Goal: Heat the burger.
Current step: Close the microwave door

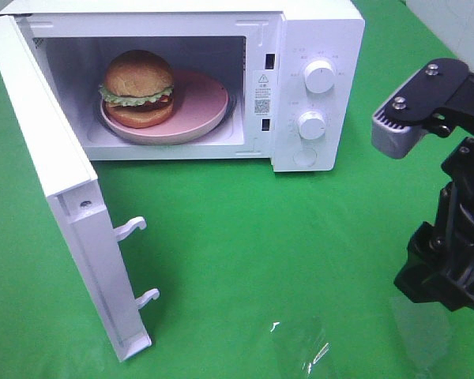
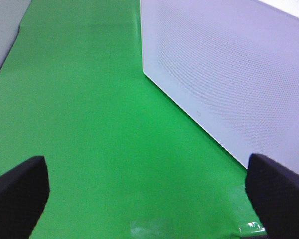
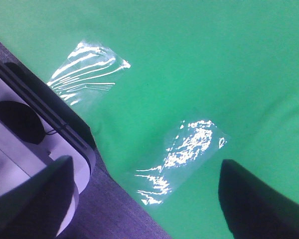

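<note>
The burger (image 1: 138, 88) is sitting on the pink plate (image 1: 205, 110) inside the microwave (image 1: 316, 39), over on the left part of the plate. The door (image 1: 47, 181) is hanging wide open. It is swung out toward the front on the left side, standing up on its edge, with its outside face looking away to the left. So the food looks to be in place, and the next job is probably pushing the door shut.

The left gripper (image 2: 145, 169) is not showing in the high view. Its own camera is looking along the green cloth (image 1: 261, 237) with the door's white dotted outside face just beside it. Its two black fingers (image 2: 20, 194) are standing far apart and holding nothing, and they are not touching the door. That seems to make the left arm the nearer one for the push, which would need to go sideways to the right, into the flat face.

The right arm (image 1: 450, 237) is waiting well off to the right of the microwave, bent over and pointing down. The right gripper (image 3: 144, 174) is spread apart too, with nothing in it, hanging over shiny tape patches (image 3: 189, 144). It is nearer the two knobs (image 1: 320, 76) than the door
</note>
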Motion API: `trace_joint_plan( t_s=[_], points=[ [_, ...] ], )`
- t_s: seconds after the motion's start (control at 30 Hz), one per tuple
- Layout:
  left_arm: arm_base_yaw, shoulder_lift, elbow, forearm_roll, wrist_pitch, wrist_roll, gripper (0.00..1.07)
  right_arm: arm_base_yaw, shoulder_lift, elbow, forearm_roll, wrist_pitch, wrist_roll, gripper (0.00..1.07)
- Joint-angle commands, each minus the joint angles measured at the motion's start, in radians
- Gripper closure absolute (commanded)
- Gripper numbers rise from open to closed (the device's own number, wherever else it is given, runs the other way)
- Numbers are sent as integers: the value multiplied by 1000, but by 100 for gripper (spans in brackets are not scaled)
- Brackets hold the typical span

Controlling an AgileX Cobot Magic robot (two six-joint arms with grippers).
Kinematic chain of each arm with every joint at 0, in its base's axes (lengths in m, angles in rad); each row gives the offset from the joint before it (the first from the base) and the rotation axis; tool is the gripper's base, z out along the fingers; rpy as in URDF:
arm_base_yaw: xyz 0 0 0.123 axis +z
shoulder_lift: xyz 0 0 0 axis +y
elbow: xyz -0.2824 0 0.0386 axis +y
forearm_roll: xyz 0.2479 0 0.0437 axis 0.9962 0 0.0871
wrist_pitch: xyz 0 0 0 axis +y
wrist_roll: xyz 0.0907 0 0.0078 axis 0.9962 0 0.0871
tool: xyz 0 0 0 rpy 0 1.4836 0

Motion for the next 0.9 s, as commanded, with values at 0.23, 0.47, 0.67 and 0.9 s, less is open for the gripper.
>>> trace_joint_plan(
  t_s=[0.23, 0.47, 0.67, 0.9],
  points=[
    [-6, -16, 0, -6, -14, -1, 7, -3, -199, 155, 10, -39, 27, 31],
    [-6, -16, 0, -6, -14, -1, 7, -151, -324, 207, 16, -46, 85, 31],
    [-6, -16, 0, -6, -14, -1, 7, -262, -439, 208, 16, -41, 137, 31],
    [-6, -16, 0, -6, -14, -1, 7, -388, -611, 208, 16, -20, 155, 31]
  ],
)
